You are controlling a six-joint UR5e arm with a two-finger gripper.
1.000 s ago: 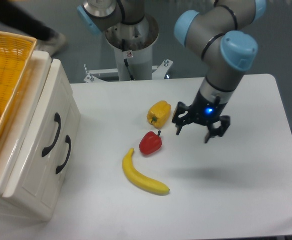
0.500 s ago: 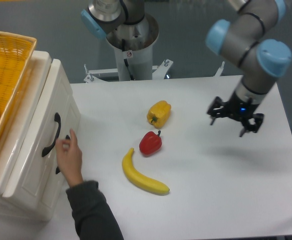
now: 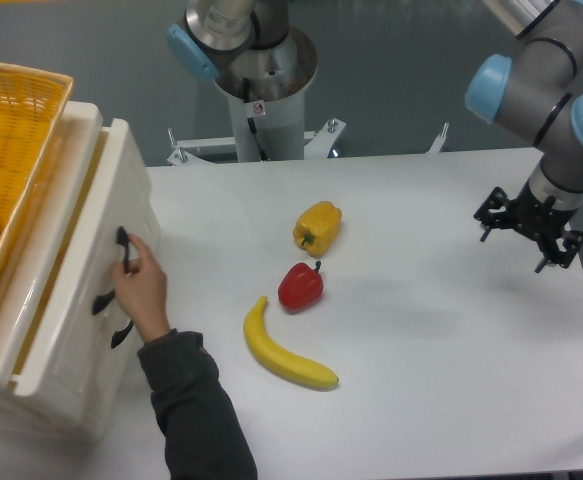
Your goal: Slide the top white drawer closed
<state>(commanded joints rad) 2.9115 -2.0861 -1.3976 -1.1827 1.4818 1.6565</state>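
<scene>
With someone's hand point(image 3: 143, 290) on the top white drawer point(image 3: 91, 270), pulled partly out, the distant gripper point(image 3: 527, 233), fingers spread and empty, is well clear of it.

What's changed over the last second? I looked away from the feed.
The gripper swung from beside the yellow pepper to the table's right edge, open and empty. A person's hand came in, gripped the handle and pulled the top white drawer out. The yellow pepper, red pepper, banana and basket stayed put.
</scene>
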